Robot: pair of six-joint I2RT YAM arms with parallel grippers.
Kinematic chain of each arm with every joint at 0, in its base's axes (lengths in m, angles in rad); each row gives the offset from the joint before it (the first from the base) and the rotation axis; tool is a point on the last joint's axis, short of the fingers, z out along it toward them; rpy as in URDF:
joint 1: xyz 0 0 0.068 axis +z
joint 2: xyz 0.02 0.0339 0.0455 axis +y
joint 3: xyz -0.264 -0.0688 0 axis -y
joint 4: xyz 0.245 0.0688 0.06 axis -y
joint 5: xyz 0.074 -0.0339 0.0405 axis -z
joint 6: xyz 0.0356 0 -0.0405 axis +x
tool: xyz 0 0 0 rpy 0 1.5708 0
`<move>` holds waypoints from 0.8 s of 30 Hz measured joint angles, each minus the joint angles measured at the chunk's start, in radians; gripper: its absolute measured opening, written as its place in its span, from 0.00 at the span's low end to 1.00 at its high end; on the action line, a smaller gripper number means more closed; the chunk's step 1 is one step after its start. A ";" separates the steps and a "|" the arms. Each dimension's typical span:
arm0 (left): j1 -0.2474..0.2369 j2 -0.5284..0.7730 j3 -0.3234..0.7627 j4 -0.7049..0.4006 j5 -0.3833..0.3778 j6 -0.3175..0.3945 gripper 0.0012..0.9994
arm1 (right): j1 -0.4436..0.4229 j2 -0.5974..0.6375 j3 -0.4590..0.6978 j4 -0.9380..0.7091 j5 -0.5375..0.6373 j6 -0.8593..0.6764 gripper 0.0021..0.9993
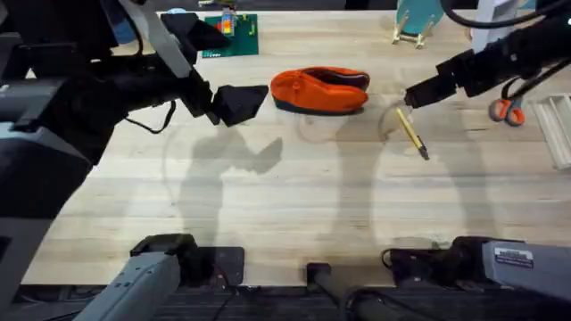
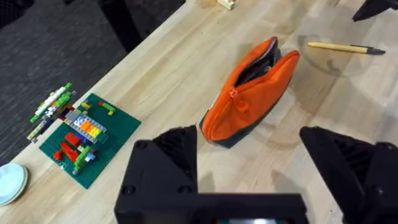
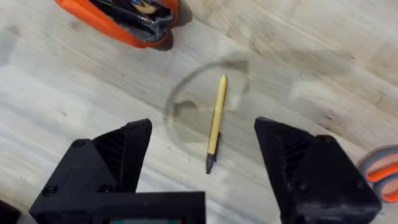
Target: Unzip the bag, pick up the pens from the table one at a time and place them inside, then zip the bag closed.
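The orange pencil pouch (image 1: 319,90) lies on the worktop (image 1: 285,196), its zipper already open, with items visible inside. One yellow pen (image 1: 412,134) lies just beside the pouch, toward the orange-handled scissors (image 1: 505,111). The right gripper (image 3: 202,171) hovers above the pen with its fingers spread wide and empty, the pen between them. The left gripper (image 2: 249,171) hangs near the pouch's opposite end, fingers wide and empty.

Risk: the pen is thin and lies flat. An off-centre closure may roll it away or lift it tilted, and it may then catch on the pouch opening.
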 joint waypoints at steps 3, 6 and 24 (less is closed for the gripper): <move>0.000 0.000 0.000 0.000 0.000 0.000 0.99 | 0.000 0.000 0.000 0.000 0.008 0.000 1.00; 0.000 0.000 0.000 0.000 0.000 0.000 0.99 | 0.000 0.001 0.000 0.005 0.015 -0.001 1.00; 0.000 0.000 0.000 0.000 0.000 0.000 0.99 | 0.000 0.146 0.000 0.036 0.016 -0.001 1.00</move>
